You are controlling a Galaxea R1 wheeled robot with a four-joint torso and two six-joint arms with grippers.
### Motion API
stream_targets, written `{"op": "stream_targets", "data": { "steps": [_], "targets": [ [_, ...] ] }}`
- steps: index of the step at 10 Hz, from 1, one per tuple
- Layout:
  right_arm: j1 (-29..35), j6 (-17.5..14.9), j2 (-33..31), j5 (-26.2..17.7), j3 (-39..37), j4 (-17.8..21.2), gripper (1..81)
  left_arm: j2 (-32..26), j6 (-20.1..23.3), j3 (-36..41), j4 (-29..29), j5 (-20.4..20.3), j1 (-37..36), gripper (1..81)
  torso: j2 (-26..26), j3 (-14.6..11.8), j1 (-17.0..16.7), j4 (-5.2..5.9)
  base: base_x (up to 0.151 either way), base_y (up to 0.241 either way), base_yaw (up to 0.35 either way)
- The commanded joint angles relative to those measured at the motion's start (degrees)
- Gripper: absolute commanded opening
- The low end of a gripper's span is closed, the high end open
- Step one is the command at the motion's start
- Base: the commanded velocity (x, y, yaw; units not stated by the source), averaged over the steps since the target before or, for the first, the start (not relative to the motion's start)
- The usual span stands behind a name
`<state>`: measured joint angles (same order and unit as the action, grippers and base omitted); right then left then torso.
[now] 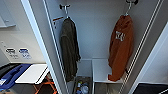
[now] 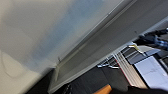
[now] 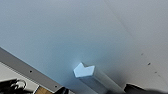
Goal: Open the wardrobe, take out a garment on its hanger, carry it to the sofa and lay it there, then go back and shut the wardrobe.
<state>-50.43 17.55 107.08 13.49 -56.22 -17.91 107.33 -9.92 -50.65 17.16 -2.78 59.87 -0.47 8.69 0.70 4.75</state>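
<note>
White panels are seen across the head view: the wardrobe (image 1: 97, 32) stands open, its left door (image 1: 37, 45) swung out through the left half of the frame. At the lower left, a blue object (image 1: 11, 76) and a white board (image 1: 33, 73) are seen lying outside the cabinet. Left of centre, a dark olive jacket (image 1: 69, 47) is hung from a hook (image 1: 63, 6) near the top edge. At the bottom centre, small items are glimpsed in a floor compartment (image 1: 82, 87), too blurred to be named. Right of centre, the garment (image 1: 121, 47), bright orange with a white chest mark, is hung on its hanger (image 1: 128, 8) from the upper right; its hem is resting on or just above a white shelf (image 1: 101, 70).

Neither gripper's fingers can be made out in the wrist views, so whether either is wide or narrow cannot be told. A white door panel is shown close to the left wrist, and a small white handle (image 3: 85, 70) is seen close to the right wrist.

As a judgement, the garment has not yet been taken out. A door could be knocked by an arm kept so close to it. The hanger could be snagged on its hook if drawn out rather than lifted, and the hem could be dragged across the shelf.
</note>
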Motion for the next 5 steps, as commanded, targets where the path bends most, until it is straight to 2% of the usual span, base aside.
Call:
{"op": "stream_targets", "data": {
  "steps": [1, 2, 3, 4, 5],
  "targets": [
    [-4.7, 3.3, -9.7, 3.5, 11.4, -5.9, 81.1, -9.3, -0.4, 3.3, 5.0, -13.8, 7.8, 81.1, 0.0, 0.0, 0.0, 0.00, 0.000, 0.000, 0.000],
    [-5.8, 5.2, -11.4, 4.6, 6.0, -3.1, 81.1, -10.4, -1.2, -0.9, 3.2, -21.3, 11.8, 81.1, 0.0, 0.0, 0.0, 0.00, 0.000, 0.000, 0.000],
    [-6.1, 6.9, -11.4, 4.6, 0.3, 0.9, 81.1, -9.8, -2.3, -5.2, 1.2, -27.0, 15.2, 81.1, -0.1, -0.1, -0.1, 0.00, 0.000, 0.000, 0.000],
    [-6.2, 7.8, -10.5, 3.6, -7.7, 8.2, 81.1, -7.8, -3.5, -9.4, 0.1, -29.7, 17.3, 81.1, -0.1, -0.1, -0.2, -0.02, 0.000, 0.000, 0.000],
    [-6.5, 7.9, -8.4, -0.1, -14.0, 12.4, 81.1, -5.6, -5.1, -12.7, -1.5, -29.7, 18.0, 81.1, -0.2, -0.1, -0.3, 0.00, 0.000, 0.000, 0.000]
  ]
}}
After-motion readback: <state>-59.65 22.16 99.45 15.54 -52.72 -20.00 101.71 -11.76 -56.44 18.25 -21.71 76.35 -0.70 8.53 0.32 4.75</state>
